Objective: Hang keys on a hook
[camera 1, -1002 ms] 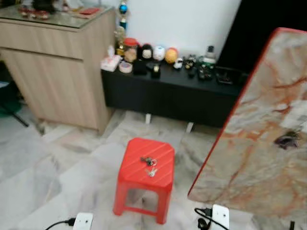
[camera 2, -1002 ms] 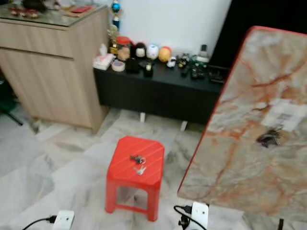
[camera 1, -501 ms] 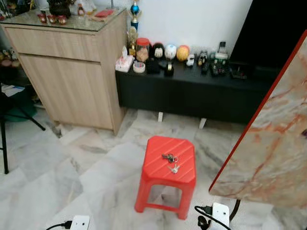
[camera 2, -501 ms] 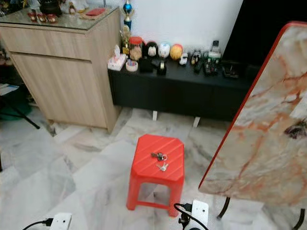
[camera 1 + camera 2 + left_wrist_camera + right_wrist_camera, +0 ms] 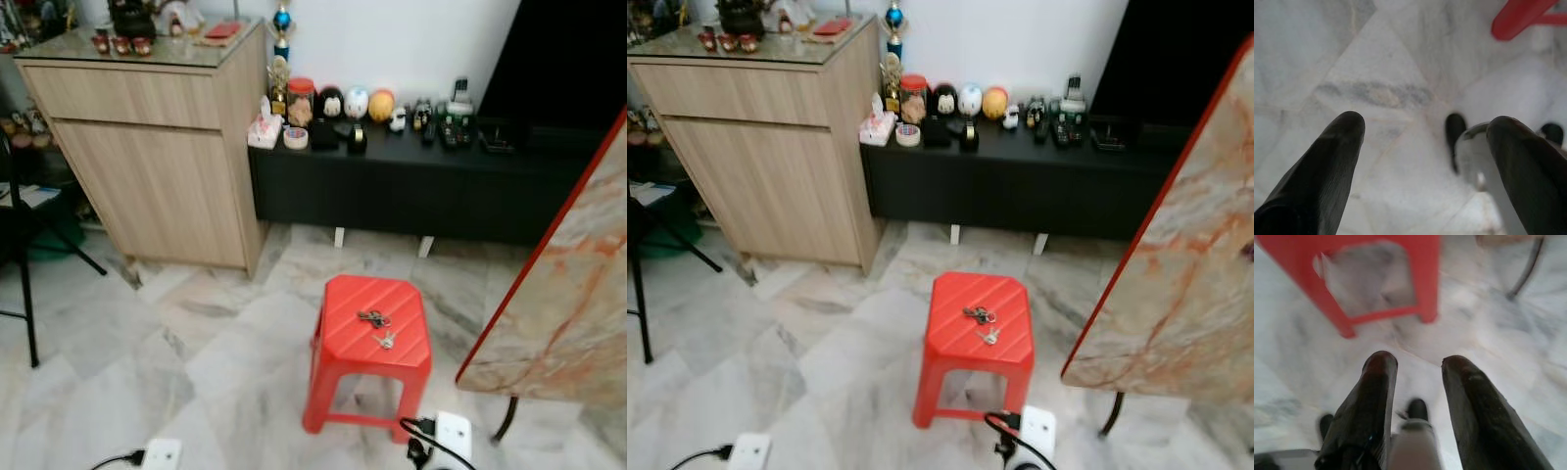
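A: Head view: I'm at the approach step. keys [image 5: 375, 328] lie on top of the red stool [image 5: 338, 364], untouched. No hook that I can make out.

B: Wrists?

A: left gripper [image 5: 1425, 129] fingers wide, over floor. right gripper [image 5: 1418, 364] fingers narrowly apart, empty, facing the stool's legs. Next: close in, reach down. No readable writing.
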You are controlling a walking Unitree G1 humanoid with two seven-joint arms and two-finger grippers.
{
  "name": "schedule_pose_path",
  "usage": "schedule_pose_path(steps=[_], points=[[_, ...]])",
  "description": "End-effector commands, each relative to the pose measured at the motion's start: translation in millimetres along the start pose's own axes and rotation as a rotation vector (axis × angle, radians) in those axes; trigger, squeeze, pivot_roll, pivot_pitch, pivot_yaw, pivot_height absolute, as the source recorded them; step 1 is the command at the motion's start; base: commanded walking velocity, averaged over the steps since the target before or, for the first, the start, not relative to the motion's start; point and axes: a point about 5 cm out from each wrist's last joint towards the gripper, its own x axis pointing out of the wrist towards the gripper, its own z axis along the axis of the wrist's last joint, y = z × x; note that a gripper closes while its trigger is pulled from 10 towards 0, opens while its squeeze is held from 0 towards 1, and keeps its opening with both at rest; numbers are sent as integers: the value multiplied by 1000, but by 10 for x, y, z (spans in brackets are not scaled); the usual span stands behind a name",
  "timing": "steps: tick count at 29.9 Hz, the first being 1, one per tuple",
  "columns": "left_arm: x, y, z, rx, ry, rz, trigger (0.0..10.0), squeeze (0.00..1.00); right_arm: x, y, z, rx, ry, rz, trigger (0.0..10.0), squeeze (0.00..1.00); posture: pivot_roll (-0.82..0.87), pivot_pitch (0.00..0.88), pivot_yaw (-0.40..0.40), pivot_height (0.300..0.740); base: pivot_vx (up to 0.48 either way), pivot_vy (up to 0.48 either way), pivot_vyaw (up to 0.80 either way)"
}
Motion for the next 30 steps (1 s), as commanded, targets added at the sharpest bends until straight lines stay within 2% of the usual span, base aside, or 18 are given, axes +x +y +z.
schedule_pose_path(steps=[1,13,16,23,30], points=[[-11,47,-36,15,16,9,10000,0,15,71,73,-2,-24,19,10000,0,0,0,-49,740,0,0,0],[-3,23,8,-51,-15,6,10000,0,16,74,81,-11,-29,29,10000,0,2,0,-52,740,0,0,0],[0,19,16,-85,-16,3,10000,0,19,77,92,-37,-31,42,10000,0,-1,2,-54,740,0,0,0],[1,43,30,-89,-19,14,10000,0,16,79,96,-13,-43,48,10000,0,-3,0,-54,740,0,0,343],[5,54,61,-89,-33,11,10000,0,16,83,107,-26,-49,59,10000,0,1,0,-56,740,266,0,0]])
